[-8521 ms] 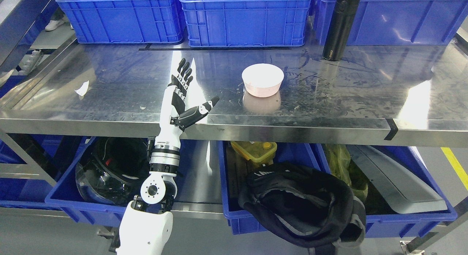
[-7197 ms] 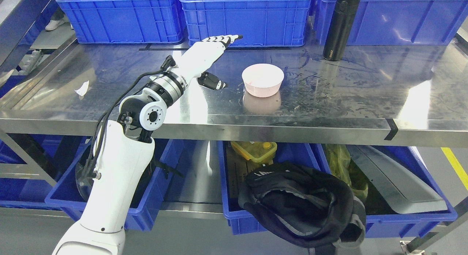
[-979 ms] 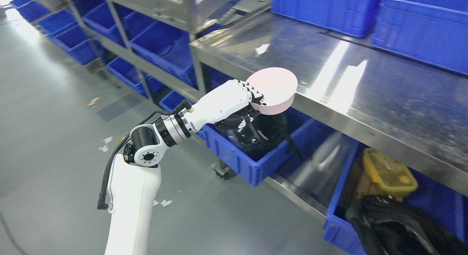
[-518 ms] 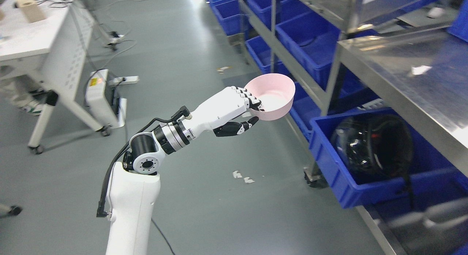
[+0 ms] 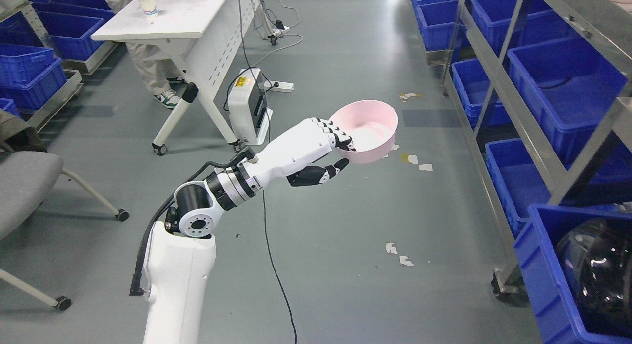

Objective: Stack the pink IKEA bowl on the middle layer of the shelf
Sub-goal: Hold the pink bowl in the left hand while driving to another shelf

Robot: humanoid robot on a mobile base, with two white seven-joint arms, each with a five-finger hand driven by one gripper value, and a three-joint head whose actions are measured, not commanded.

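Note:
My left hand (image 5: 335, 149) is shut on the rim of the pink bowl (image 5: 366, 130), fingers over the near edge and thumb under it. The bowl is held upright in the air above the grey floor, in the middle of the head view. It is empty. The left arm comes up from the lower left. The metal shelf rack (image 5: 513, 102) with its blue bins runs along the right side, apart from the bowl. The right hand is out of view.
A white table (image 5: 163, 18) on wheels stands at the upper left, with a paper cup (image 5: 146, 3) on it and a person's legs (image 5: 148, 67) behind. A white box (image 5: 249, 107) with cables lies on the floor. A grey chair (image 5: 24, 181) is at the left. A blue bin with a dark helmet (image 5: 592, 270) is at the lower right.
The bowl was lifted off the steel shelf and stays in my left hand. The camera has swung left, so the shelf rack has slid to the right edge and open floor fills the view.

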